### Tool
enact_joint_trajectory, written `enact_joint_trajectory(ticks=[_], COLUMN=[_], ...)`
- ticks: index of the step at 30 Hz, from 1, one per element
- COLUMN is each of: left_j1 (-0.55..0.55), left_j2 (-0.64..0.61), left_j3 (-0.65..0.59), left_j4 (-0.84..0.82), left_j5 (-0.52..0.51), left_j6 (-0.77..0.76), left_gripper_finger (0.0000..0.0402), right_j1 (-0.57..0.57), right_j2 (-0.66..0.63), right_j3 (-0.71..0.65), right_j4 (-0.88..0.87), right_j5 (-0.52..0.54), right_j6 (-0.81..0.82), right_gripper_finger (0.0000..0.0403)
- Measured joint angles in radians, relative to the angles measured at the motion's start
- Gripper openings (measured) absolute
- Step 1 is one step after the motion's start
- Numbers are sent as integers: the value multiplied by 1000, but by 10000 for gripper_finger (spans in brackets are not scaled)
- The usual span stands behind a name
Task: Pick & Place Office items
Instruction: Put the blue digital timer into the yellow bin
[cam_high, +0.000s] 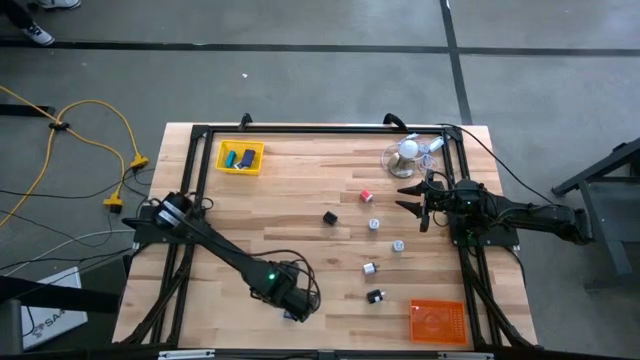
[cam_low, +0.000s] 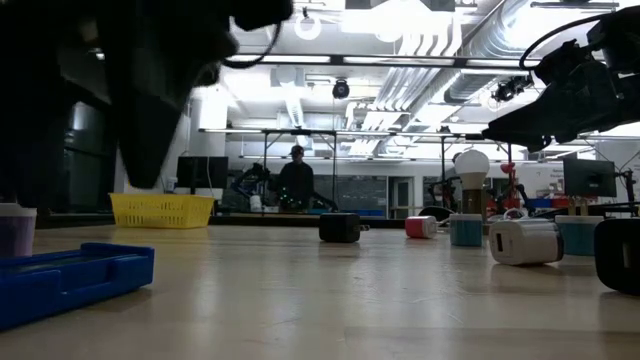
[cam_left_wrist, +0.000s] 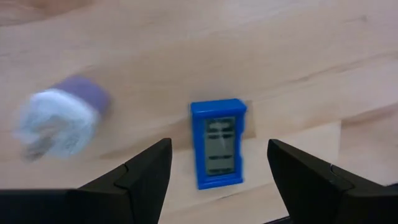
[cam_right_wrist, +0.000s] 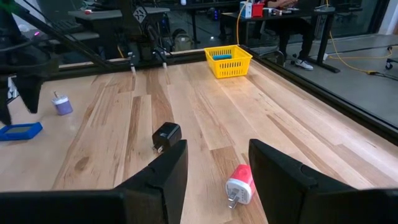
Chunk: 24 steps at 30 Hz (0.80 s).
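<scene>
Wood table (cam_high: 300, 200), items scattered centre-right. Left gripper (cam_left_wrist: 217, 163) hovers w/ fingers wide apart over blue block (cam_left_wrist: 217, 142), table's 7 o'clock edge. Drop straight, centre block btwn fingers, then close. Purple-white bit (cam_left_wrist: 62, 119) near, blurred, prob. clear. Right gripper (cam_right_wrist: 217, 165), 2 o'clock, part-open, sideways, right of red bit (cam_right_wrist: 239, 184), holds nothing.

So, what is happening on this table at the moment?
Two robot arms are sorting small office items on a wooden table. The left gripper is open and hovers over a flat blue block, with nothing held yet. The right gripper is held level to the right of a red and white piece, also empty. The yellow tray already holds a few items; the orange tray looks empty.
</scene>
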Motion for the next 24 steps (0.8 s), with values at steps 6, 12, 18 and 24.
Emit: enact_joint_trajectory(ticks=[6, 12, 18, 24], left_j1=[9, 9, 10, 14], left_j2=[23, 37, 51, 73], left_j3=[1, 0, 1, 0], left_j4=[17, 14, 23, 24], left_j5=[11, 19, 25, 39], left_j6=[2, -2, -7, -14], left_gripper_finger=[257, 257, 257, 257], right_j1=[0, 0, 0, 0], right_j2=[0, 5, 5, 5], right_j3=[0, 0, 0, 0], right_j4=[-2, -3, -3, -3], right_j5=[0, 0, 0, 0], right_j6=[0, 0, 0, 0], right_gripper_finger=[158, 158, 158, 158])
